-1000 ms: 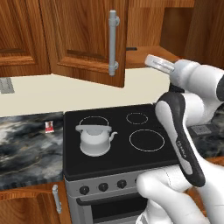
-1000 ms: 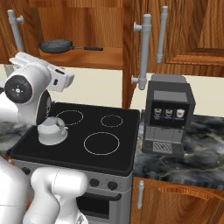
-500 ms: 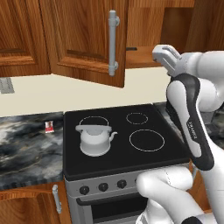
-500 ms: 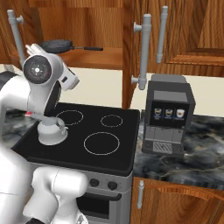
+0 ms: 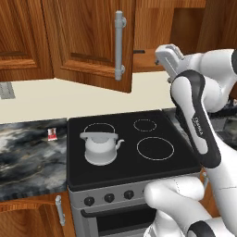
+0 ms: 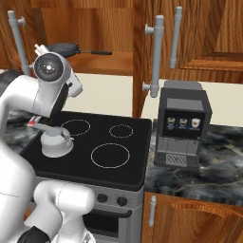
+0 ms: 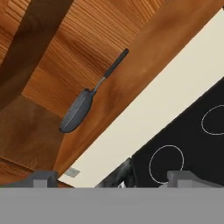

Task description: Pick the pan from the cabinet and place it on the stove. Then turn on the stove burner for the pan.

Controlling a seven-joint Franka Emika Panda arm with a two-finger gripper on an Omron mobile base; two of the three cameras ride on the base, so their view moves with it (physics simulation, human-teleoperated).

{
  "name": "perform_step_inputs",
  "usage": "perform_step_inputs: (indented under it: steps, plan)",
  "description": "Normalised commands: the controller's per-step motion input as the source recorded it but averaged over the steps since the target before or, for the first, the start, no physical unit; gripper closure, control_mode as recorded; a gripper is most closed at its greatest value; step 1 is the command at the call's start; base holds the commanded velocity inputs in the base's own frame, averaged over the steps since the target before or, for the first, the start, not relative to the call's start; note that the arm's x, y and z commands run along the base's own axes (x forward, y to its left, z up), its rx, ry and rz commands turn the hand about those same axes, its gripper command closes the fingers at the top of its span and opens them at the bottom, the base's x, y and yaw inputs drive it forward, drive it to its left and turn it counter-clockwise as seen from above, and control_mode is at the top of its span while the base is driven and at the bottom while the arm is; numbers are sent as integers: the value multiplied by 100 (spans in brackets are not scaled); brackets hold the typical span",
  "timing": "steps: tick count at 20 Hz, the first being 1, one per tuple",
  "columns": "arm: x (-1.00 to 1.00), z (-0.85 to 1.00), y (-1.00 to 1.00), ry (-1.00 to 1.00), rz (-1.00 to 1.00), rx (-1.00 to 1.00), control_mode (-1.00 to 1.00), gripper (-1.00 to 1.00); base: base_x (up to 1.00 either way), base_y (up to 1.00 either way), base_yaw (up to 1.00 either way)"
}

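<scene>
The pan (image 6: 64, 47) lies on the shelf of the open cabinet (image 6: 107, 64), its thin handle pointing right. In the hand view the pan (image 7: 76, 111) is ahead and some way off, seen at a slant with its handle running up and to the right. My gripper (image 7: 111, 178) is open with nothing between its tips. It is raised to shelf height in front of the cabinet (image 5: 152, 28), just left of the pan in the right base view. Below is the stove (image 5: 129, 152); a mid-sized burner ring (image 6: 76, 127) shows beside the kettle.
A white kettle (image 5: 99, 147) stands on the cooktop's left side. The open cabinet door (image 5: 92, 41) with its grey bar handle hangs left of my hand. A black coffee machine (image 6: 182, 123) sits on the marble counter right of the stove. Black knobs (image 5: 109, 198) line the stove front.
The arm has swung upward, lifting the hand from above the cooktop to the height of the cabinet shelf. The gripper has stayed open.
</scene>
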Motion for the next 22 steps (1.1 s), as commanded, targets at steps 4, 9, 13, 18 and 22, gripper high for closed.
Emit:
perform_step_inputs:
  steps: [4,9,13,18,22]
  plan:
    - [22,-9,28,7,2,13,-100,-100,0,0,0]
    - [25,0,16,10,5,12,-100,-100,0,0,0]
    - [20,0,15,11,6,10,-100,-100,0,0,0]
    - [11,0,21,9,7,9,-100,-100,0,0,0]
    - [1,-2,28,4,6,6,-100,-100,0,0,0]
